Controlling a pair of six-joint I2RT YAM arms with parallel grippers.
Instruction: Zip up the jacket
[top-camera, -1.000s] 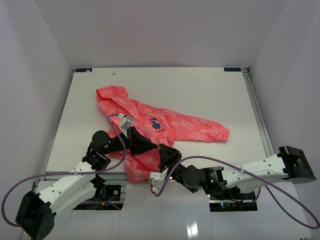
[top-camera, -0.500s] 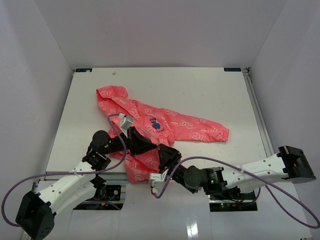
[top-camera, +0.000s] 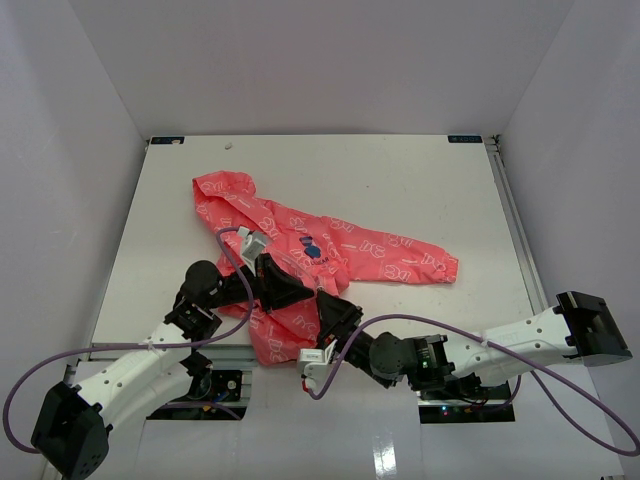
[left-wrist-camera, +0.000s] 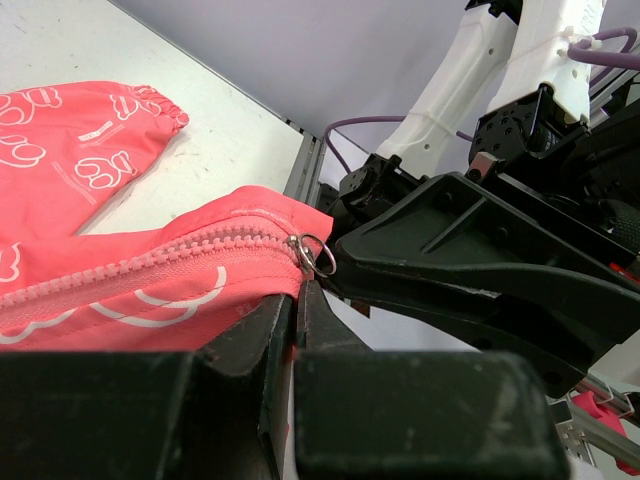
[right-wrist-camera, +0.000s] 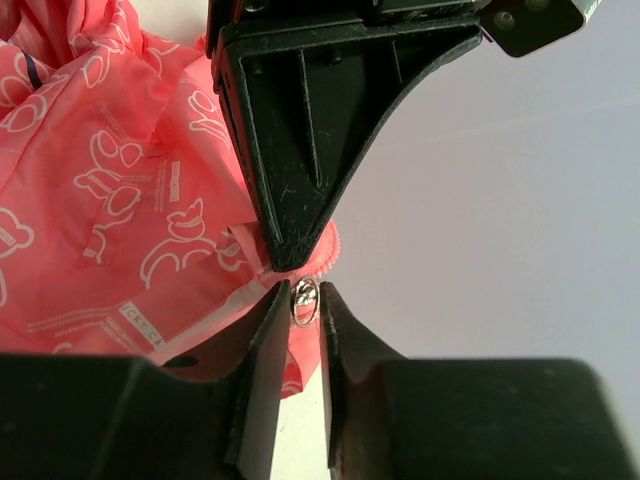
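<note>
The pink jacket (top-camera: 300, 240) lies spread out in the middle of the white table (top-camera: 420, 180). Its hood (top-camera: 222, 195) points to 11 o'clock. One sleeve (top-camera: 420, 265) reaches out to 3 o'clock. The bottom edge sits at 6 o'clock, close to the two arms.

The left claw (top-camera: 308, 291) comes in from 8 o'clock. The right claw (top-camera: 326, 303) comes in from 4 o'clock. They meet tip to tip at the bottom of the jacket.

Up close, the left claw's fingers (left-wrist-camera: 265, 335) are squeezed together with pink cloth pinched between them, right under the end of the zipper (left-wrist-camera: 150, 265). The zipper teeth there are joined up and run off toward 9 o'clock in that view.

A little silver ring (right-wrist-camera: 305, 301) hangs on the zipper's slider (it is really tiny). The right claw's fingers (right-wrist-camera: 262, 350) stand one on each side of the ring, with only a thin gap. I cannot tell if they are pinching the ring or just sitting beside it.
</note>
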